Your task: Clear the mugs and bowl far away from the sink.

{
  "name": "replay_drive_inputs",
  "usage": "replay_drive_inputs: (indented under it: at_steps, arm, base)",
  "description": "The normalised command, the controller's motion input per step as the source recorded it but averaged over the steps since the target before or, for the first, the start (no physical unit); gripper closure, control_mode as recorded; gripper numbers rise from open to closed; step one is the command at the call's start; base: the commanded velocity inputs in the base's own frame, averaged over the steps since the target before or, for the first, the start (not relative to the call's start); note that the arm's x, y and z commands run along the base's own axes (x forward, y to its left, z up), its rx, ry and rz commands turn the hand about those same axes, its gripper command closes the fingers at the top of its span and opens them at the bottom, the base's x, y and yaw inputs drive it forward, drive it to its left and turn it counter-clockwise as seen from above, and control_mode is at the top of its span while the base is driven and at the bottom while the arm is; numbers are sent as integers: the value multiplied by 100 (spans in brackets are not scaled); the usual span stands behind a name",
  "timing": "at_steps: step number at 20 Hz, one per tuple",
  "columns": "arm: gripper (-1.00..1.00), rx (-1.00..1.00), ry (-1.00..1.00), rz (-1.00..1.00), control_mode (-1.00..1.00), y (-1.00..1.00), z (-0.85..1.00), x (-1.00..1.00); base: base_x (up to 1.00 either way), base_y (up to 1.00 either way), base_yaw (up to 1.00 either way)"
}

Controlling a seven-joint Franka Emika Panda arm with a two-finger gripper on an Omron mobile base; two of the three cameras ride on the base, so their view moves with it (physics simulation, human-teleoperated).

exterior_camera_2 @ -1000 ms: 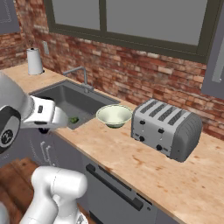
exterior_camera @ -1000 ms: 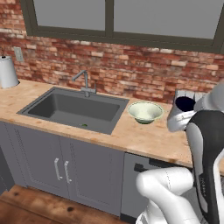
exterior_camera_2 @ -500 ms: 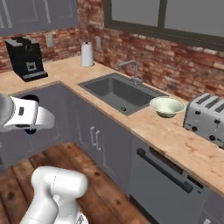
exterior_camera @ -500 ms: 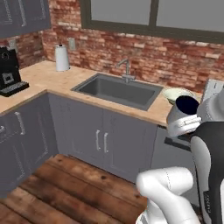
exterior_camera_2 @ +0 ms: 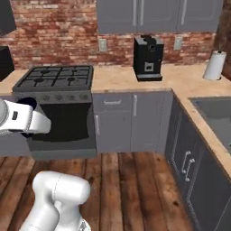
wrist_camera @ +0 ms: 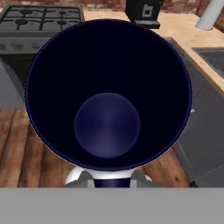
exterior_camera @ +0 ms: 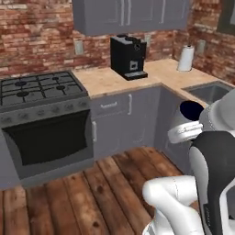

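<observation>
A mug with a dark navy inside [wrist_camera: 108, 94] takes up most of the hand view, its mouth facing the camera, and my gripper [exterior_camera: 188, 125] is shut on it. The same mug [exterior_camera: 192, 109] hangs over the wooden floor in the left base view, in front of the corner cabinets. Its dark rim [exterior_camera_2: 26, 103] peeks out behind my forearm in the right base view. The sink [exterior_camera: 209, 92] lies at the right, a dark basin [exterior_camera_2: 216, 113] set in the side counter. The bowl is out of view.
A gas stove [exterior_camera: 39, 87] with an oven stands at the left. A black coffee machine [exterior_camera: 128, 57] and a paper towel roll [exterior_camera: 186, 58] sit on the wooden counter [exterior_camera: 108, 80]. Grey cabinets [exterior_camera_2: 131, 119] line the walls; plank floor [exterior_camera: 82, 193] lies below.
The whole picture has swung away from the sink toward the stove corner, so the camera has moved. The navy mug stays in my shut gripper.
</observation>
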Motion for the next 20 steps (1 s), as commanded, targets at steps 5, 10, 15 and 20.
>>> replay_drive_inputs:
  at_steps: [5, 10, 15, 20]
  arm:
    - [100, 0, 0, 0, 100, 0, 0, 0]
    - [100, 0, 0, 0, 100, 0, 0, 0]
    - [100, 0, 0, 0, 100, 0, 0, 0]
    - [100, 0, 0, 0, 100, 0, 0, 0]
  base:
    - [0, 0, 100]
    - [0, 0, 100]
    - [16, 1, 100]
    - [40, 0, 97]
